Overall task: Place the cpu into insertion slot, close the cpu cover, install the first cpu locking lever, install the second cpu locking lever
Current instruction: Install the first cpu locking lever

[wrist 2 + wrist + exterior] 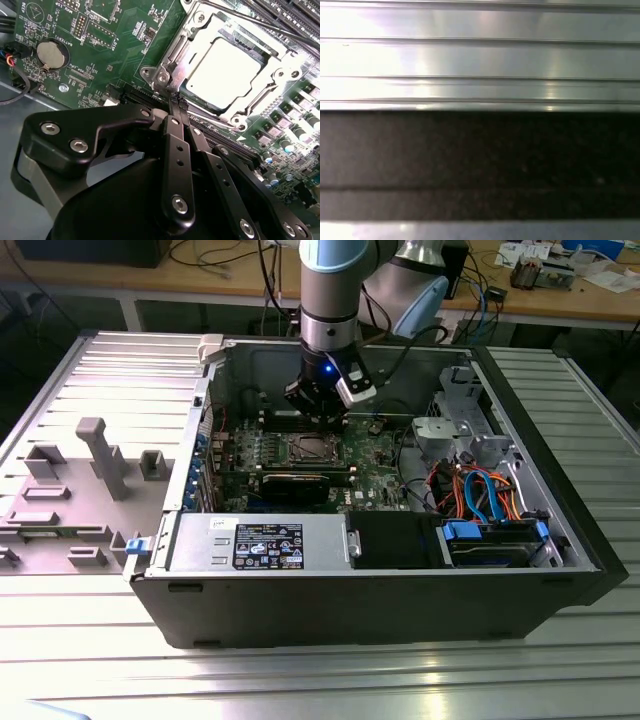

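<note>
1. Cpu (pixel 227 70), a small square chip with a silver-grey metal top, lies flat in the insertion slot (pixel 255 50), the square socket on the green circuit board (pixel 100 55); I see it in the second wrist view.
2. Closed over it sits the cpu cover (pixel 197 37), a silver metal frame plate whose central cut-out leaves the chip top bare.
3. My black gripper (pixel 176 102) has its two thin fingers pressed together, tips meeting at the cover's corner beside a thin wire locking lever (pixel 240 20) that runs along the frame. I cannot say for sure whether anything is pinched between the tips.
4. In the exterior view, the gripper (pixel 322 412) hangs from the grey arm (pixel 328 300) inside an open black computer case (pixel 380 580), just above the socket (pixel 310 448).
5. A round silver coin battery (pixel 51 54) sits on the board, well apart from the socket.
6. The case rests on a ribbed metal table (pixel 120 370); the first wrist view shows ribbed metal (pixel 480 55) above a dark band.
</note>
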Robot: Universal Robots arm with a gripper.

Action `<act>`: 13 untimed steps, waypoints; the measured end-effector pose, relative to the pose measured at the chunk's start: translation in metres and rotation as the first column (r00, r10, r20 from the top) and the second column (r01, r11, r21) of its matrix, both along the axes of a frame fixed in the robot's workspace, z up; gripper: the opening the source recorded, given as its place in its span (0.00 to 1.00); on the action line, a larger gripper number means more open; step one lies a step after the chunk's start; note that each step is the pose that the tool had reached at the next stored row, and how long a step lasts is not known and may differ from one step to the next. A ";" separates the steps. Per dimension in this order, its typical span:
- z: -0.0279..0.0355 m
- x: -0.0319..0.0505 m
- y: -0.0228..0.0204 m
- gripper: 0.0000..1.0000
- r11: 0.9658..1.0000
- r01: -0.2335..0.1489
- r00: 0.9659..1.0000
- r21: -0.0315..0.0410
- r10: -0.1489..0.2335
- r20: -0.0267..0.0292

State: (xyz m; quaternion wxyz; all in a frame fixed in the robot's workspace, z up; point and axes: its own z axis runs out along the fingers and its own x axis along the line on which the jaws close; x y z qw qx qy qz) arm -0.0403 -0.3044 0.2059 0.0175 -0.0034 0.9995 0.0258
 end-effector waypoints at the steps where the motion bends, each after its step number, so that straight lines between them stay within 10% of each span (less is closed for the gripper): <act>1: 0.0013 0.0000 0.0000 0.11 1.000 0.000 1.000 0.000 0.000 0.000; 13: 0.0005 0.0012 0.0000 0.11 1.000 0.000 1.000 -0.018 0.000 0.000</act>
